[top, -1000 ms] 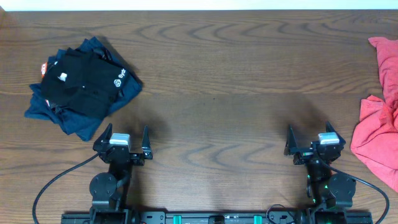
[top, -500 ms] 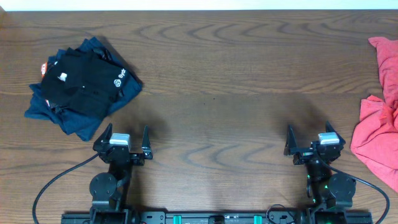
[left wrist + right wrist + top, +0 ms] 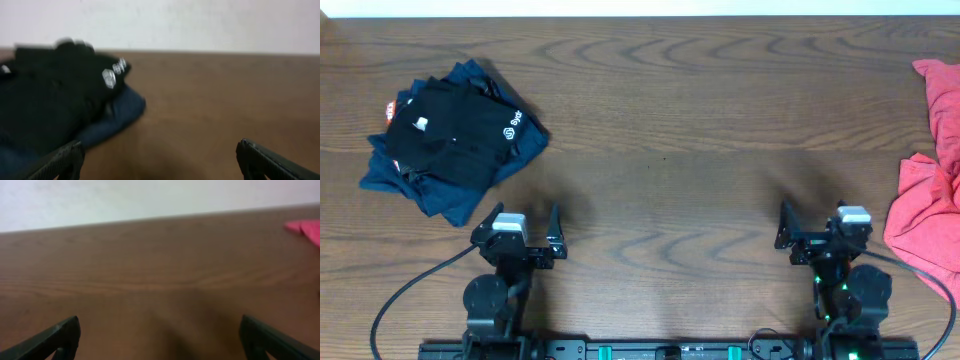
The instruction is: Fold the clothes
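At overhead's right edge, crumpled clothes (image 3: 925, 215)

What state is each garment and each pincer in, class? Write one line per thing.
coral-red T-shirt: crumpled, unfolded, partly cut off at the right edge of the overhead view.
black shirt: folded, lying on top of the navy pile.
navy-blue garments: folded, stacked under the black shirt.
left pincer: open, empty.
right pincer: open, empty.
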Controlling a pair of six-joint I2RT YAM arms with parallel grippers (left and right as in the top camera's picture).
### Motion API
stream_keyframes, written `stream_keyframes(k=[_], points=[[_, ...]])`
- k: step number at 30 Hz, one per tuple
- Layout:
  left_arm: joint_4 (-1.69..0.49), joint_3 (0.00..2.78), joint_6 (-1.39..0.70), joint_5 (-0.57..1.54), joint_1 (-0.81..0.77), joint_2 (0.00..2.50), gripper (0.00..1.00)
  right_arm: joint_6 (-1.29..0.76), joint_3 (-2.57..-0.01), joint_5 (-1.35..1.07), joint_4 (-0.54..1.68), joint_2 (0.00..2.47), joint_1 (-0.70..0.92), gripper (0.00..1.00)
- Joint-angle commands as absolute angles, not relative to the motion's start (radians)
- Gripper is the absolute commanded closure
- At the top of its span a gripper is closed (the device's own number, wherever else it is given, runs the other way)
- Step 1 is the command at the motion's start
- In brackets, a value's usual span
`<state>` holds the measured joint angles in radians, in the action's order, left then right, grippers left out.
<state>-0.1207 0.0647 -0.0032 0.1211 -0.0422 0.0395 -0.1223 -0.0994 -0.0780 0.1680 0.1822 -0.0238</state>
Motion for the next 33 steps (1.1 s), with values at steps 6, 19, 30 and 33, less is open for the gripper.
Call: stream_keyframes(k=[6, 19, 30, 33], points=[[-0.252, 0.330, -0.025, 0.145, -0.046, 0.351, 0.02, -0.141, -0.428, 0.054, 0.377, 0.558, -0.019, 0.01], [-0.667, 0.839, -0.032, 0.149, -0.046, 1.013, 0.02, -0.080, -0.870, 0.104, 0.580, 1.261, -0.117, 0.01], [-0.679, 0.851, -0.031, 0.149, -0.046, 1.070, 0.02, -0.112, -0.870, 0.366, 0.471, 1.546, -0.346, 0.01], [-0.679, 0.851, -0.032, 0.149, -0.046, 1.070, 0.02, -0.122, -0.870, 0.366, 0.463, 1.616, -0.408, 0.02]])
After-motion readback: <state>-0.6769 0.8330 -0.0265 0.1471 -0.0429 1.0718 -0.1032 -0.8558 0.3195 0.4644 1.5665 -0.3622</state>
